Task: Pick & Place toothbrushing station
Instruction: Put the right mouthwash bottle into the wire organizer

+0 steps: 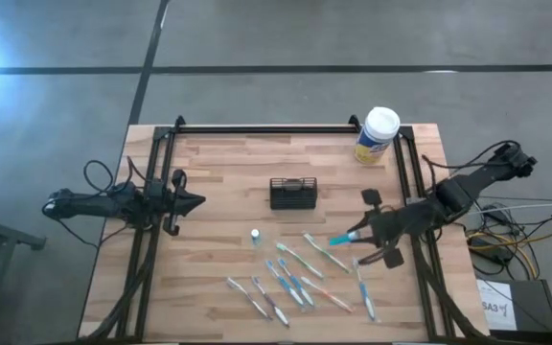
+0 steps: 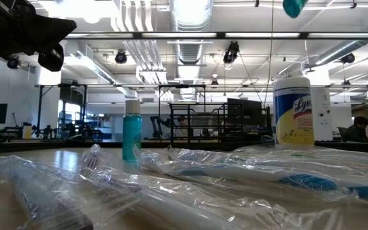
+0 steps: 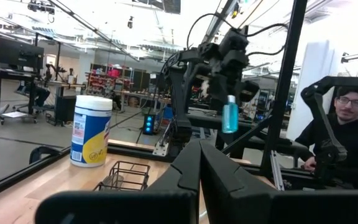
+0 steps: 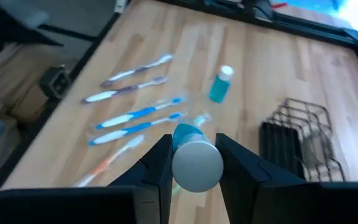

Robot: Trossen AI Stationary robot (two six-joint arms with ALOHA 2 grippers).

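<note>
Arms stood apart over the counter [image 1: 218,163]: the left gripper [image 1: 195,202] waited clenched and empty at the left edge, while the right gripper [image 1: 356,233] reached in from the right, grasping a small teal bottle [image 4: 192,157]. The right wrist view showed its white cap between the fingers. The toothbrushing station [image 1: 292,194] sat mid-counter, above the scattered toothbrushes [image 1: 295,278].
</note>
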